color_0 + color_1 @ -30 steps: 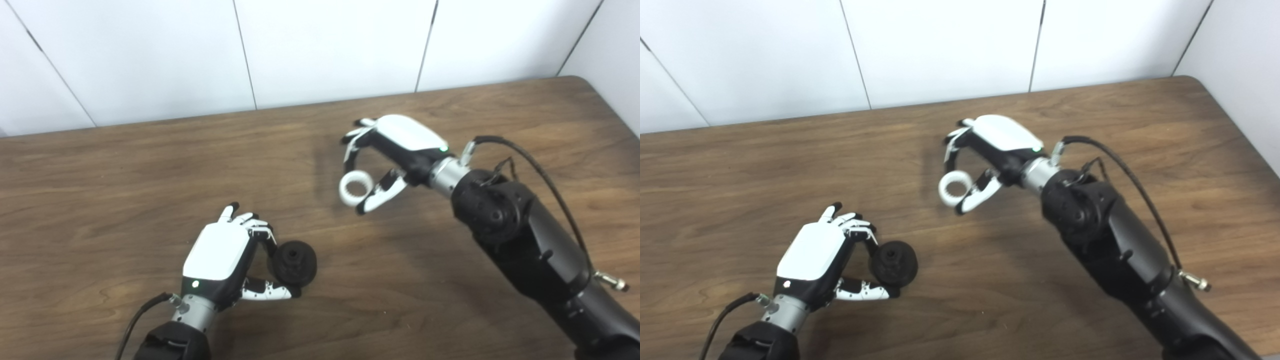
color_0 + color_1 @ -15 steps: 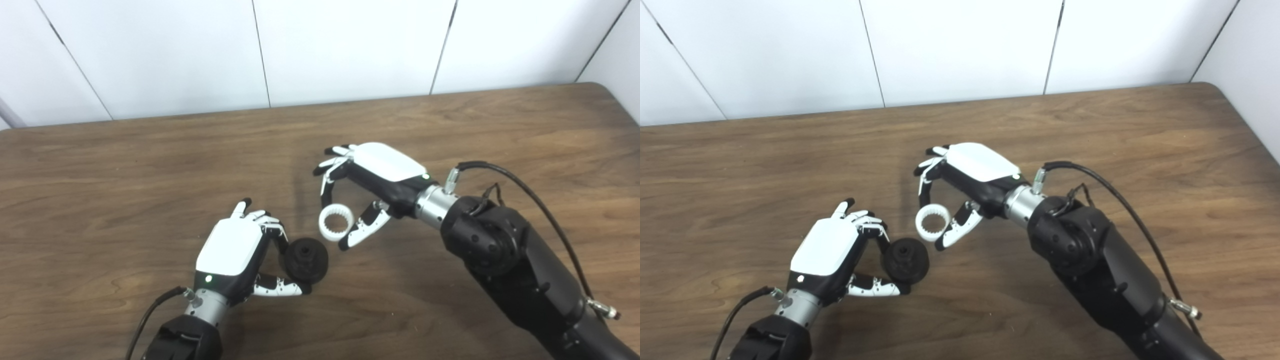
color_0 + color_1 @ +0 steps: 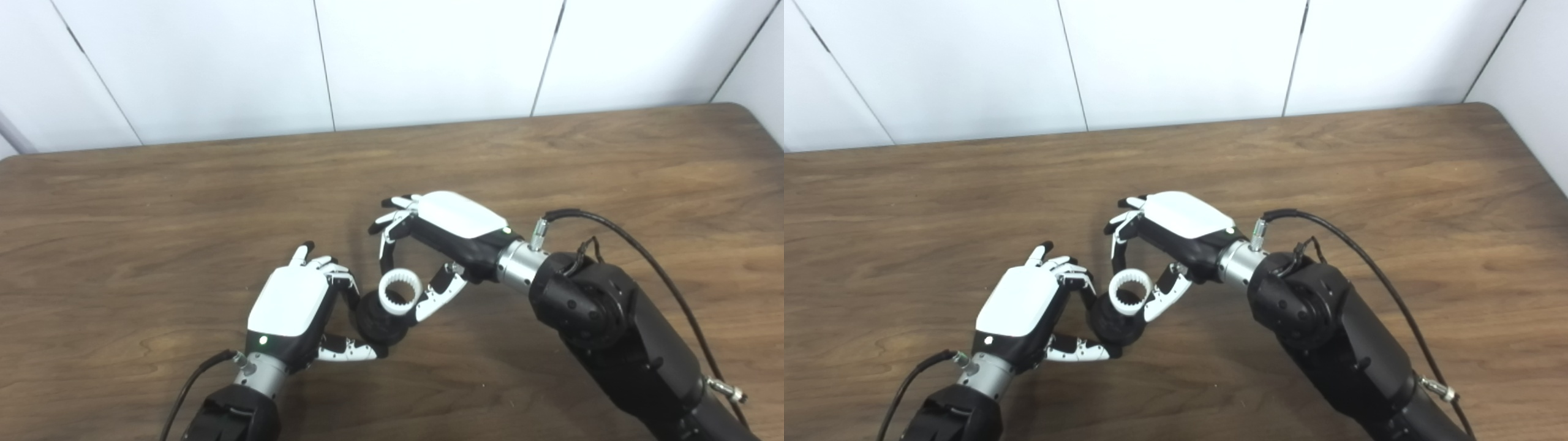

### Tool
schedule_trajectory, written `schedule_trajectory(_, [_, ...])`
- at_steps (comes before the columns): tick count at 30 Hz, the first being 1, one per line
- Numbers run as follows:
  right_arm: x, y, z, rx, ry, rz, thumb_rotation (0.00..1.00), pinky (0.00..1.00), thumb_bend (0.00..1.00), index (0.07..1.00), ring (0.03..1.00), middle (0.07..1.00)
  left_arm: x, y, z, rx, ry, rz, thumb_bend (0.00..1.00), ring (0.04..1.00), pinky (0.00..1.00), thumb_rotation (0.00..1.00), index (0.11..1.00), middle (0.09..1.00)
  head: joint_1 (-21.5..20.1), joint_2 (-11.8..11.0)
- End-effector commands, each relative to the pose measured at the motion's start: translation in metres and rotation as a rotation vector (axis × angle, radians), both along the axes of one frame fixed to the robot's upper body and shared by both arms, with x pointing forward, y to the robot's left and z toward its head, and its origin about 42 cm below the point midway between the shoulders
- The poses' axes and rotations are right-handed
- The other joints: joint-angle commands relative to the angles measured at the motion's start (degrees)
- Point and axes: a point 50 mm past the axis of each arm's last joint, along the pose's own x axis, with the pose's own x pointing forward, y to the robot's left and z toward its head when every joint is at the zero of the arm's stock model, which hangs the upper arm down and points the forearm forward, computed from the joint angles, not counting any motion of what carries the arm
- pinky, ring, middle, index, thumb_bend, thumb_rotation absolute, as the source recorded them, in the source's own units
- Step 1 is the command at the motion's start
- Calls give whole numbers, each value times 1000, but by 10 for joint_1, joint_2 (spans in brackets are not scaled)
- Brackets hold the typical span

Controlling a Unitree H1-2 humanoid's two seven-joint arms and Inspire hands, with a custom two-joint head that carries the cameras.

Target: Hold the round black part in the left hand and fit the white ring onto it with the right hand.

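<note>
Brown wood-grain table (image 3: 184, 184), white panelled wall (image 3: 429, 55) behind it. Right hand (image 3: 450, 229), black with white back plate, reaches in toward centre; fingers and thumb pinch the white toothed plastic ring (image 3: 400, 293). Left hand (image 3: 294, 309), same build, low near the front edge; fingers and thumb closed on the round black part (image 3: 380, 321). Ring overlaps the part's upper face, tilted; whether it is seated cannot be told.

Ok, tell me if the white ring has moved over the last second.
Yes. The white ring, in the right hand, came toward the table's near edge and leftward, now meeting the round black part in the left hand.
</note>
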Motion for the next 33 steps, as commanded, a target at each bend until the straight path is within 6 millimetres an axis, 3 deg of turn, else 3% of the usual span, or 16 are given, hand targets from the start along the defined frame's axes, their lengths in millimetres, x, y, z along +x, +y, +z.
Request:
schedule_trajectory(1, [1,4,11,9,-67,28,139,1000,521,484,970,841,-3,-4,-10,46,44,-13,525,852,1000,58,483,738,0,1])
schedule_trajectory(33, [4,2,-13,-7,5,-9,136,968,521,485,982,844,-6,-5,-5,48,47,-9,524,850,1000,57,484,743,5,13])
